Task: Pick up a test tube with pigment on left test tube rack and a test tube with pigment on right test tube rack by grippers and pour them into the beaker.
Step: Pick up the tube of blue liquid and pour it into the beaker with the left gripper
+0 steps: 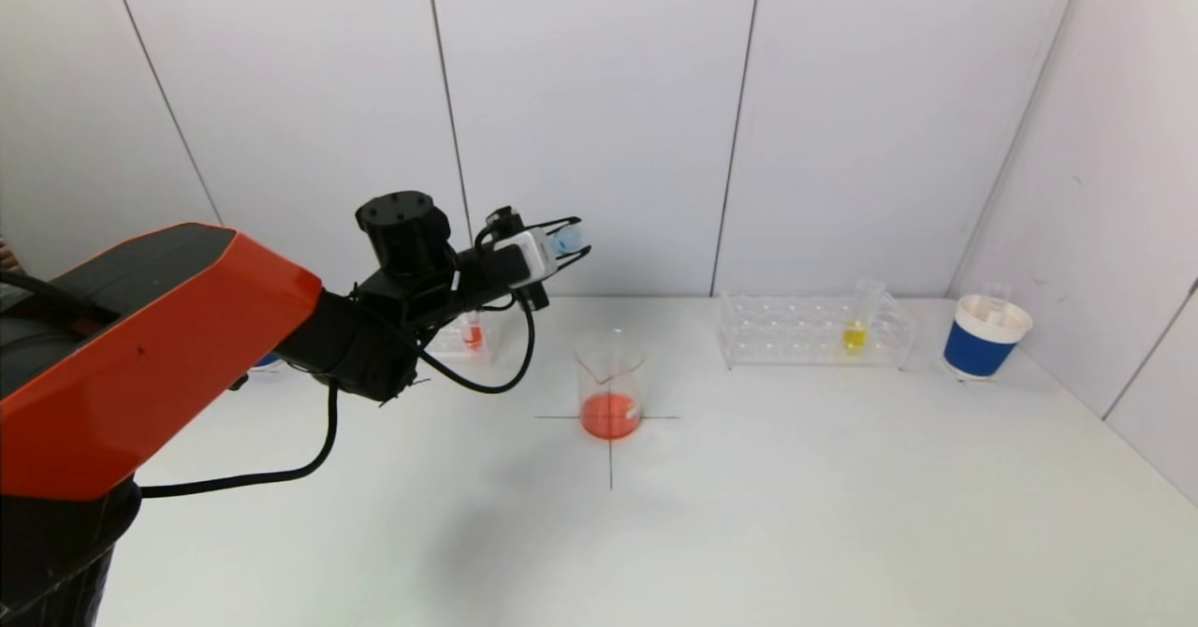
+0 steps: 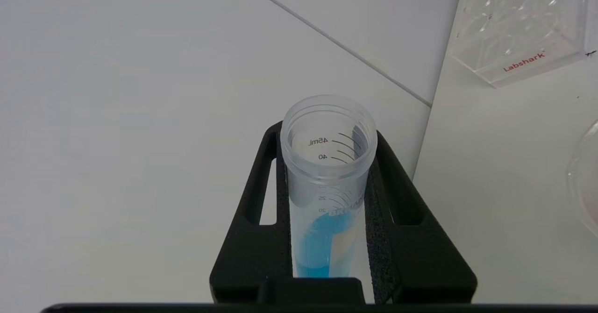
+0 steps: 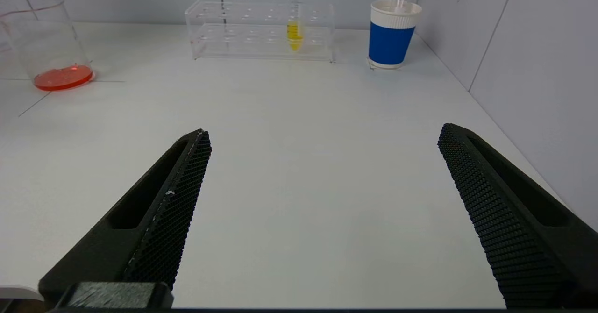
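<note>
My left gripper (image 1: 573, 238) hangs above and left of the beaker (image 1: 610, 393), which holds orange-red liquid. It is shut on a test tube with blue pigment (image 2: 327, 177), lying about level, mouth towards the beaker side. The left rack (image 1: 449, 339) sits behind my left arm with a red-pigment tube (image 1: 474, 332) in it. The right rack (image 1: 814, 332) holds a yellow-pigment tube (image 1: 854, 328). My right gripper (image 3: 324, 131) is out of the head view. It stands open and empty well above the near table, facing the right rack (image 3: 243, 32) and the yellow tube (image 3: 293, 28).
A blue and white paper cup (image 1: 985, 335) stands at the far right by the side wall. A black cross (image 1: 610, 449) marks the table under the beaker. White walls close off the back and right. My orange left arm (image 1: 159, 346) covers the table's left part.
</note>
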Motion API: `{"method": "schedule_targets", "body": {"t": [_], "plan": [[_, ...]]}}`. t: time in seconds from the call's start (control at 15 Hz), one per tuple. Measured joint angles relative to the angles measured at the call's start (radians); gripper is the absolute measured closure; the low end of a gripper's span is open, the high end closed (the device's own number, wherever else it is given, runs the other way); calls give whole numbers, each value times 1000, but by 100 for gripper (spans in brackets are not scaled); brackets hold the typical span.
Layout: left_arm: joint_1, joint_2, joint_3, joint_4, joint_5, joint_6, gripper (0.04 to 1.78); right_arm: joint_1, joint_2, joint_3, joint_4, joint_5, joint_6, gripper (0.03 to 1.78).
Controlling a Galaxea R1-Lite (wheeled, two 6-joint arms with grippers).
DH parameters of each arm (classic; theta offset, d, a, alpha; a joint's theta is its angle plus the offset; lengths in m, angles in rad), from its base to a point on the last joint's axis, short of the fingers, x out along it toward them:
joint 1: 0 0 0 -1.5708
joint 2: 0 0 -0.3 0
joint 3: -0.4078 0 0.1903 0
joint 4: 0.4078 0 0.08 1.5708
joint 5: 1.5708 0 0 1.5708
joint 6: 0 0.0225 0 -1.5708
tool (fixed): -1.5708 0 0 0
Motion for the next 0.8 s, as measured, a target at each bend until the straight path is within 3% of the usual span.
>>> {"method": "schedule_targets", "body": {"t": [0.8], "plan": [[-23, 26, 111, -108, 2, 21, 137, 0, 0, 0, 0, 0, 0, 4]]}}
